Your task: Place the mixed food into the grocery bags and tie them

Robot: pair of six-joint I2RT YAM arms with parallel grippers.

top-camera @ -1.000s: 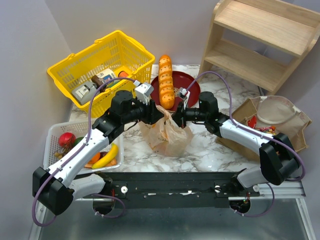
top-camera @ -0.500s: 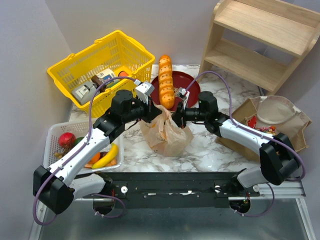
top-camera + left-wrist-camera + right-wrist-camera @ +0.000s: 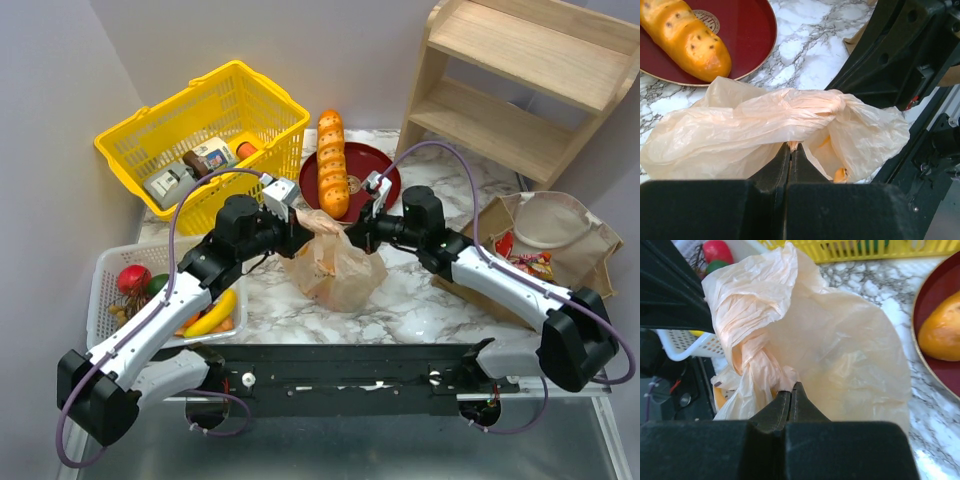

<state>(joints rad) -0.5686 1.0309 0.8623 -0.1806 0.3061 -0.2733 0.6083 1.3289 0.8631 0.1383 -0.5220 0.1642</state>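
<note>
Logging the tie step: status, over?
Left gripper shut on plastic bag. Right gripper shut on it too, bag top twisted. Loaf on red plate close behind.

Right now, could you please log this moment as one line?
phase: tying | left gripper: shut on plastic bag | right gripper: shut on plastic bag | top: twisted

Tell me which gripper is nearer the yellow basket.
Left. The left gripper pinches the top of the plastic bag on the side towards the yellow basket; the right gripper grips the opposite side, farther away.
</note>
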